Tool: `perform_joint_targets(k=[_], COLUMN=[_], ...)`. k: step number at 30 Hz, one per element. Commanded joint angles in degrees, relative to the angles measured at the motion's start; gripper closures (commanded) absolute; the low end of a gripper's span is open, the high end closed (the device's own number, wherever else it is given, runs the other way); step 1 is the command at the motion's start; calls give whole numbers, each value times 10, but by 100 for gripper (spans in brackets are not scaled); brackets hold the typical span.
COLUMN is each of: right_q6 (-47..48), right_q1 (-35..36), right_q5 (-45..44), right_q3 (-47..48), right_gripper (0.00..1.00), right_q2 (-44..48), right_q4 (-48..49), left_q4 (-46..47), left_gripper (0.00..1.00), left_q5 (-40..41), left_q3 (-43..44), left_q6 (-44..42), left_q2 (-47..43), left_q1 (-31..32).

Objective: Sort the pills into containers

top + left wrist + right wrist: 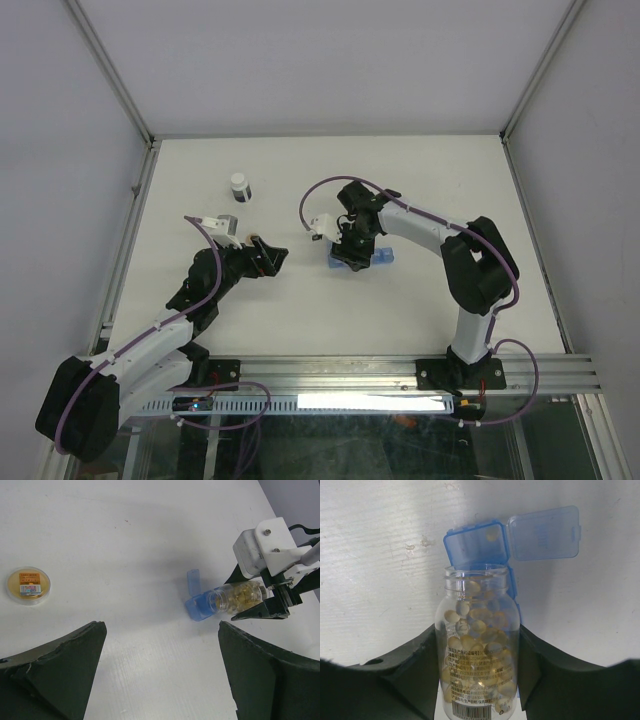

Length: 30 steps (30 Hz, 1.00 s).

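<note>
Your left claw (161, 627) stands wide open with nothing between its fingers, hanging over bare worktop (420, 180). Ahead of it and off to its left stands the vial (240, 186), well apart from the claw and untouched. From the left wrist view, the right arm's work shows ahead and to this claw's right.

Your right claw (477, 630) is closed on a clear bottle (476, 595). Its two fingers press the bottle's sides at the labelled lower part. The bottle has no cap. It sticks out ahead of the fingertips, tipped well over, with its mouth pointing away from the claw.

Most of the pills (470, 630) are inside that bottle, a pale amber heap reaching from the label up toward the neck.

The organiser (475, 545) lies on the worktop just ahead of the right claw, below the bottle. One compartment is open right at the bottle's mouth, and its lid (545, 532) is flipped back to the claw's right. One pill (491, 536) shows inside that open compartment. You cannot tell whether the bottle's rim touches the blue edge.
</note>
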<state>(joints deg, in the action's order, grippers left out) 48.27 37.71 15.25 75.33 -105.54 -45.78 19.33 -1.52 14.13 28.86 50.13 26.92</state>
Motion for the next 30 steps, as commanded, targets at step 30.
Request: perform_joint_targets(k=[30], right_q6=[-26], right_q1=[-79], right_q5=[242], right_q3=[-45], right_gripper=[100], right_q2=[175], right_q4=[41], left_q4=[6], left_gripper=[1], left_q5=[-32], left_q3=[23], left_q6=[3], left_q2=[-35], left_q1=[-2])
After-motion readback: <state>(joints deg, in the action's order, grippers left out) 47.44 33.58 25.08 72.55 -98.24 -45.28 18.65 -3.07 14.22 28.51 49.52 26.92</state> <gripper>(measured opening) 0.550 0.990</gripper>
